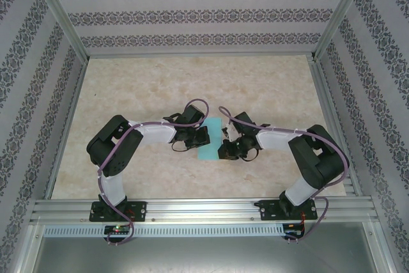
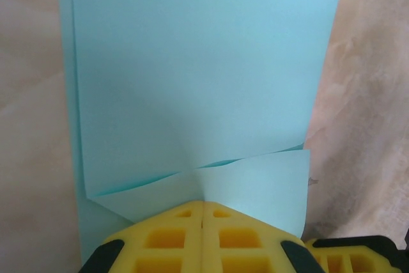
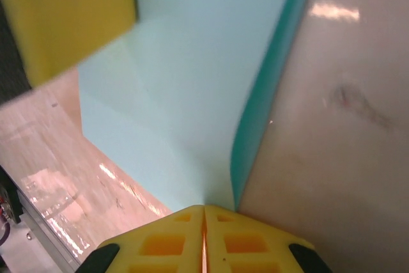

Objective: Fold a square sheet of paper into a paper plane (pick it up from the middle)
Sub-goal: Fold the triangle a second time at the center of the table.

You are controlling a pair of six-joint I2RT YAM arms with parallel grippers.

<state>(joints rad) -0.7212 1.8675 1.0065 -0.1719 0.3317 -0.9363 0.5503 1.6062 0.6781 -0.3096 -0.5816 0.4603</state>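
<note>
A: Where is the sheet [image 1: 209, 143]?

B: In the middle of the table [image 1: 160, 87], a narrow turquoise strip between the two wrists, which meet over it from either side.

A: And the left gripper [image 2: 202, 217]?

B: Its yellow fingers are pressed together with no gap at the seam, and the sheet runs straight into that seam. Creases fan out from the pinch point, so it is clamped on the paper's near edge (two layers show there, a lower flap lying under the big upper panel).

A: Does the paper lie flat?

B: Mostly. In the left wrist view it stretches away from the fingers over the marbled top, with the table bare on both sides of it.

A: And the right gripper [image 3: 204, 217]?

B: Also closed, fingers touching, with the sheet's edge caught between them. From that pinch the paper curls upward, and its darker teal edge stands up off the table in a curve.

A: Anything else near it?

B: A blurred yellow pad [image 3: 64, 17] at the top left of the right wrist view, over the far part of the sheet
</note>
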